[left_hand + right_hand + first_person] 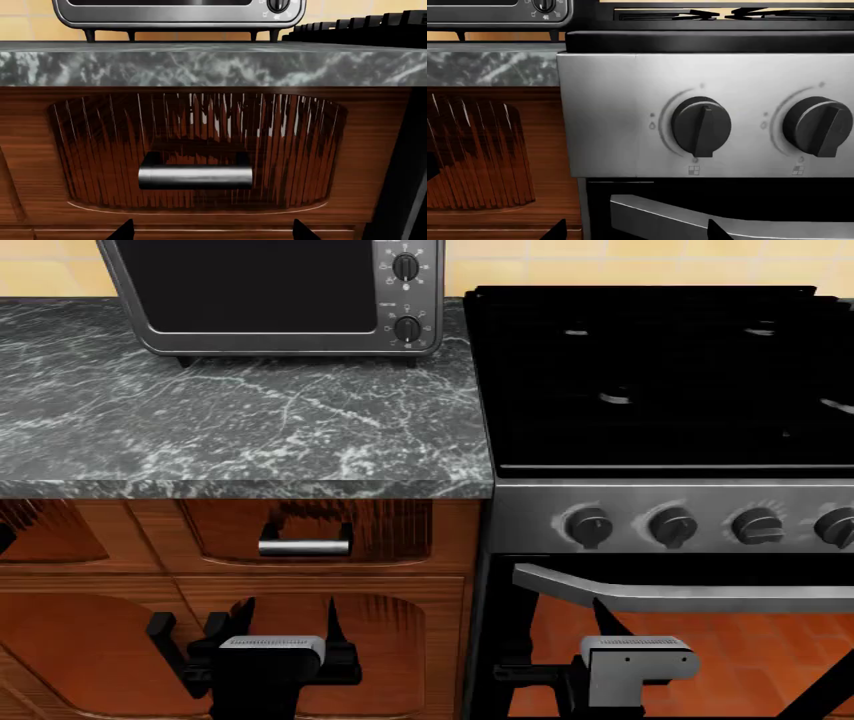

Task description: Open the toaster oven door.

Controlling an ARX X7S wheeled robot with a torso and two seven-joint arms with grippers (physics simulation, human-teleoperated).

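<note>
The grey toaster oven [280, 300] stands at the back of the marble counter, left of the stove. Its dark glass door [260, 285] is shut; the door's top edge and bar handle are cut off by the frame. Black dials [407, 330] sit on its right side. Its underside and feet show in the left wrist view [177, 15], and a corner shows in the right wrist view [500, 15]. My left gripper [287, 622] is open and empty, low in front of the wooden drawer, well below the oven. My right gripper [627, 625] is open and empty before the stove's front.
A marble countertop [240, 430] overhangs wooden drawers with a metal drawer handle [195, 176]. The black stove [667, 370] on the right has a knob row [700, 125] and a long silver oven handle [667, 592]. My left fingertips [123, 232] face the drawer front.
</note>
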